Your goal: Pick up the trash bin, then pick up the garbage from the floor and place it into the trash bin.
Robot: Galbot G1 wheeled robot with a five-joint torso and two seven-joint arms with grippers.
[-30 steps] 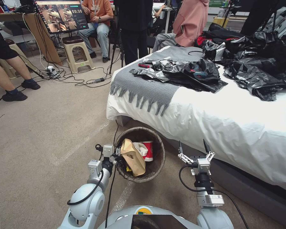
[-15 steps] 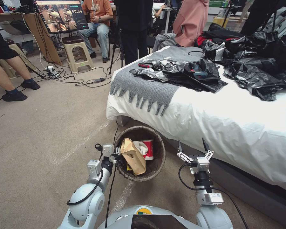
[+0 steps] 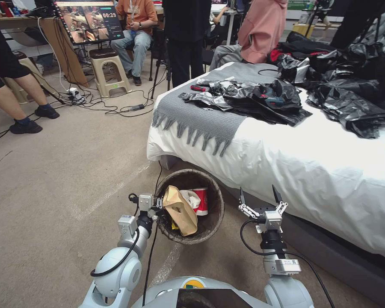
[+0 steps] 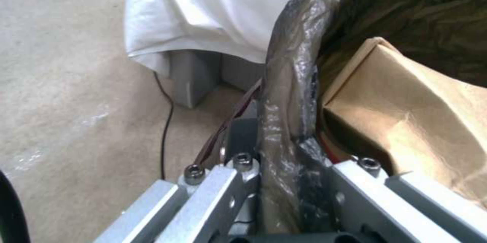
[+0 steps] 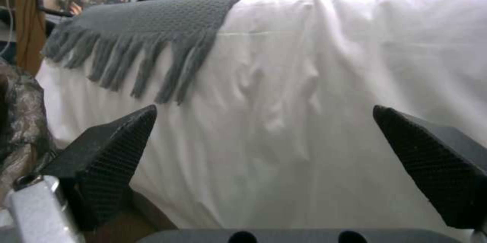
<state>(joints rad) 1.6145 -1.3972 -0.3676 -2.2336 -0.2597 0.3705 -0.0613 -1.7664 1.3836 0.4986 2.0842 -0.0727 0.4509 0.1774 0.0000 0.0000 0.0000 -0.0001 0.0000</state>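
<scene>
In the lower middle of the head view the trash bin (image 3: 190,205) hangs from the left gripper (image 3: 157,206), whose fingers are clamped tight on the near-left part of the lined rim; the left wrist view shows the dark liner and rim (image 4: 287,121) pinched between the two metal fingers. Inside the bin lie a brown paper bag (image 3: 180,209), a red-and-white paper cup (image 3: 199,201) and some white tissue (image 3: 189,197), so part of the garbage is already collected. The right gripper (image 3: 261,200) hovers lower right of centre, just beside the bin, spread wide and carrying nothing; in its wrist view the black fingertips (image 5: 109,136) stand well apart before the white bed sheet (image 5: 304,83). The bed (image 3: 286,162) fills the right half of the head view, close behind the bin. No loose litter shows on the carpet (image 3: 64,179) within these views, so the step in hand looks like carrying the bin on to find more. To do that well, the pinch on the rim should remain firm, since the grip is on one edge only and the liner is slippery; the bin should be kept level so the tall paper bag does not tip out, and the open right gripper should be kept clear of the hanging sheet.
</scene>
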